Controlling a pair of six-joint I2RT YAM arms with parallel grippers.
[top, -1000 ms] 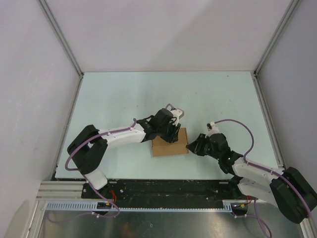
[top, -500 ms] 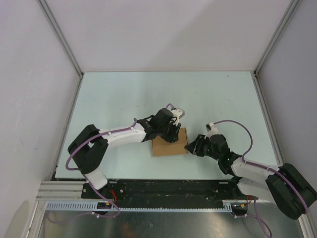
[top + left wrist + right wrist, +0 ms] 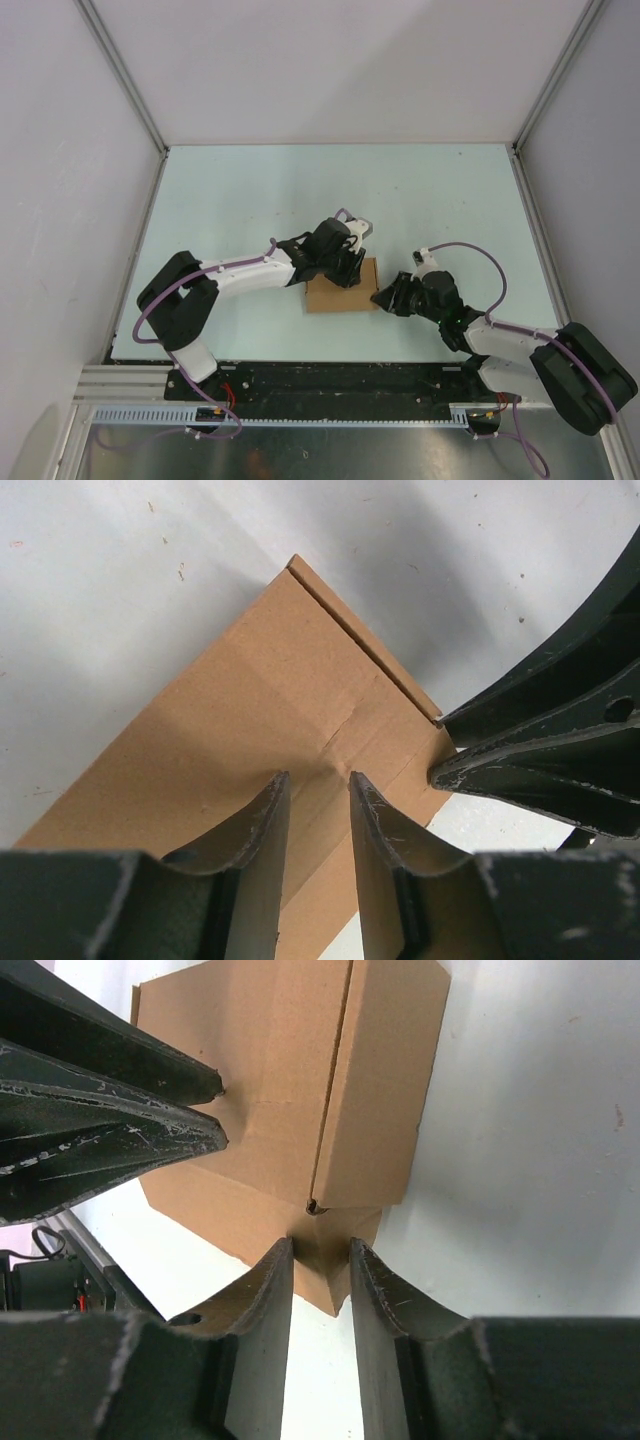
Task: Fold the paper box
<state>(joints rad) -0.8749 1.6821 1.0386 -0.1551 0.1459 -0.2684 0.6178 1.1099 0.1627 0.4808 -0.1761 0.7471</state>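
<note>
One paper box (image 3: 335, 295) lies under left pincer (image 3: 318, 780), beside right pincer (image 3: 320, 1247).

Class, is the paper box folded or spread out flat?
Folded: the box is a compact oblong, one panel lapped over another; no flaps spread.

This is operating as a robotics laboratory test cell: plain white panels (image 3: 340, 60) are enclosing the pale surface (image 3: 300, 180) on three sides. Aluminium framing rails (image 3: 280, 415) are running along its near edge, where the cabled left arm (image 3: 240, 275) and right arm (image 3: 500, 340) are standing bolted.
</note>
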